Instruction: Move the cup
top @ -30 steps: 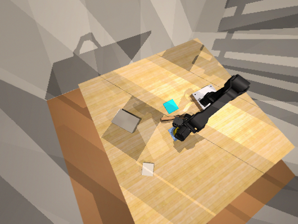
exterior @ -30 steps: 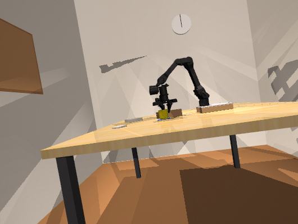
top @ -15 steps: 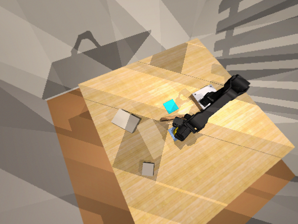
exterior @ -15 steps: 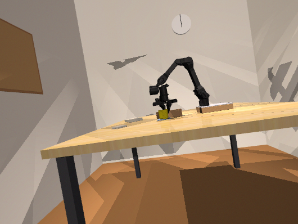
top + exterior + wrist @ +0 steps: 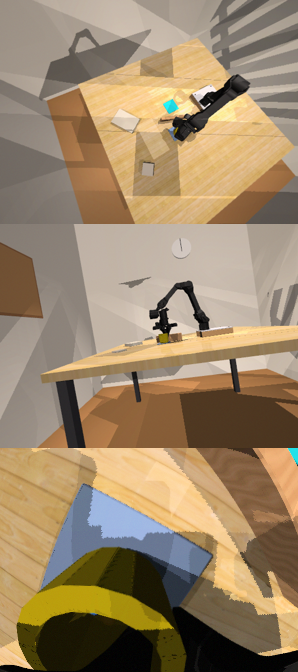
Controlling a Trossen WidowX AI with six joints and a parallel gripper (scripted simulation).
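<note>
The yellow cup [image 5: 176,131] [image 5: 163,338] [image 5: 90,599] is roughly upright at the blue pad [image 5: 172,135] [image 5: 120,523], its base on or very close to it. My gripper [image 5: 166,334] [image 5: 161,615] is shut on the cup's wall, one finger inside the cup and one outside. The marbles are almost wholly hidden; only a tiny blue spot shows inside the cup in the wrist view. The other pad, cyan [image 5: 171,106] [image 5: 294,454], lies bare on the far side of a wooden bar.
The wooden bar [image 5: 168,119] [image 5: 176,337] [image 5: 245,503] stands between the two pads, close to the gripper. A larger pale slab [image 5: 125,121] [image 5: 133,344] and a smaller one [image 5: 148,169] [image 5: 119,350] lie farther off. The arm's base is on a white-topped block [image 5: 197,97] [image 5: 217,331].
</note>
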